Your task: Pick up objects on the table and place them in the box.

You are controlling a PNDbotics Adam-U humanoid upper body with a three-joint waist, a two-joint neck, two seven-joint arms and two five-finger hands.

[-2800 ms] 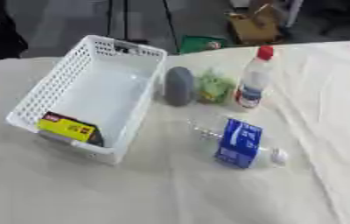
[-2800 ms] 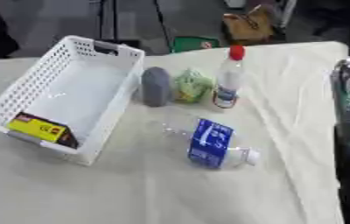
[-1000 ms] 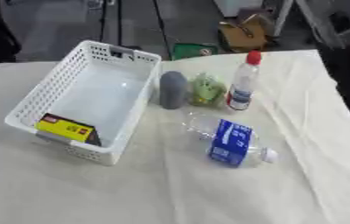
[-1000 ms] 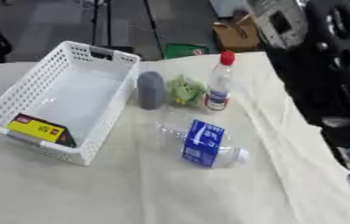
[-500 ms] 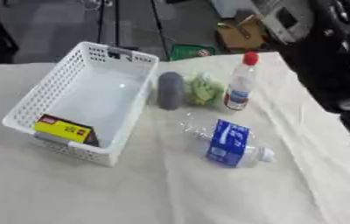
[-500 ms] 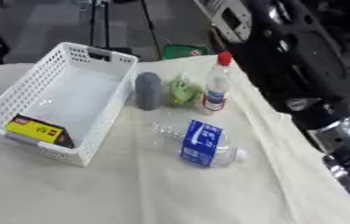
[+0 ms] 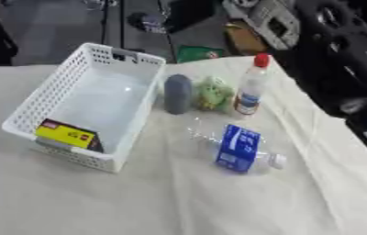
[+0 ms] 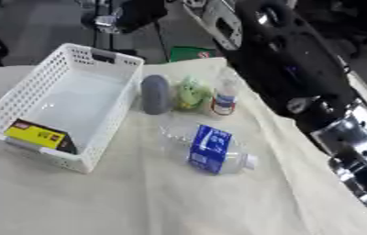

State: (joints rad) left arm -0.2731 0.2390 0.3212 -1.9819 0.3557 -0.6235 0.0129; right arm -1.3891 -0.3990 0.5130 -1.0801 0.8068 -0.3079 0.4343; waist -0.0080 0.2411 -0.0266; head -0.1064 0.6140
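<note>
A white slatted basket (image 7: 52,97) stands at the left with a yellow box (image 7: 66,135) in its near end. To its right lie a grey oval object (image 7: 178,93) and a small green thing (image 7: 212,93). An upright white bottle (image 7: 250,91) with a red cap stands beside them. A clear water bottle (image 7: 239,148) with a blue label lies on its side nearer me. My black right arm (image 8: 291,64) crosses the upper right, above the white bottle's top. Its blurred hand (image 8: 362,179) shows at the top, touching nothing. No left hand shows.
A cream cloth (image 7: 179,202) covers the table, with open room in front and at the lower left. Beyond the far edge are a dark floor, a cardboard box (image 7: 247,39) and a green item (image 7: 193,53).
My right arm has swung in from the upper right and now fills the right side, reaching further left and down. The objects on the table have not moved.
</note>
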